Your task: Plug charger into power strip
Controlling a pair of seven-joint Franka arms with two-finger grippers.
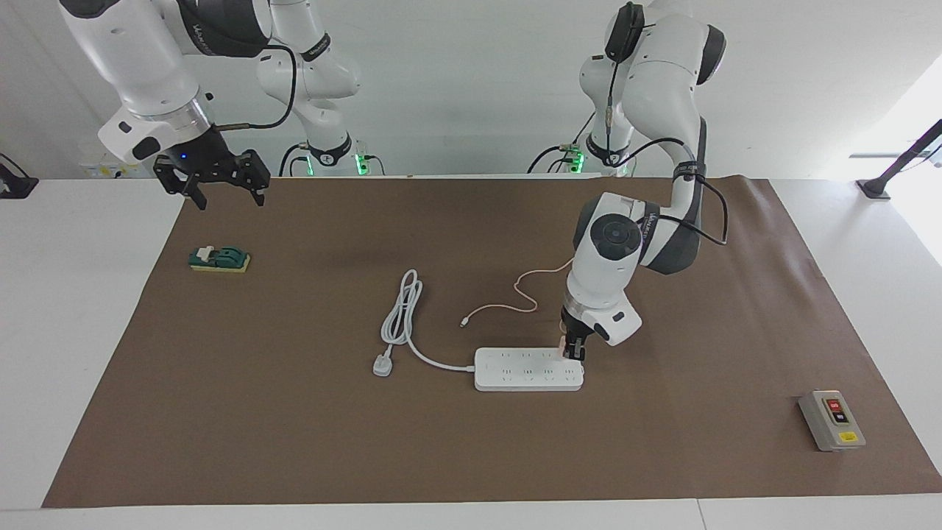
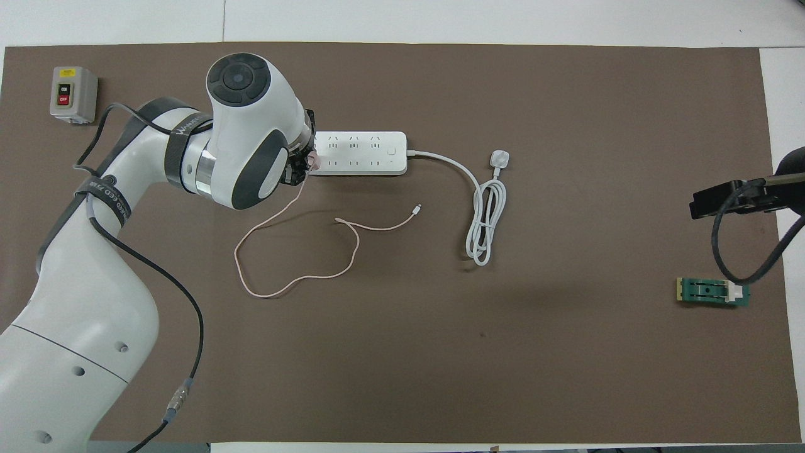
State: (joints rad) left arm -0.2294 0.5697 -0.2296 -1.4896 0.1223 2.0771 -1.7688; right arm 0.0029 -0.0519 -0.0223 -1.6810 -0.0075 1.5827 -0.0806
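Observation:
The white power strip [image 1: 526, 369] lies on the brown mat; it also shows in the overhead view [image 2: 361, 153]. My left gripper [image 1: 572, 352] is shut on the pale-pink charger [image 1: 563, 344] and holds it down at the strip's end toward the left arm, on the row nearer to the robots. The arm hides whether its prongs are in a socket. In the overhead view the charger [image 2: 312, 161] peeks out beside the left gripper [image 2: 305, 165]. Its thin pink cable [image 2: 295, 277] loops over the mat nearer to the robots. My right gripper [image 1: 213, 188] is open, waiting in the air.
The strip's thick white cord ends in a coiled three-pin plug [image 1: 382, 365] toward the right arm's end. A grey box with red and black buttons [image 1: 831, 419] sits toward the left arm's end. A green and yellow block [image 1: 219, 259] lies under the right gripper.

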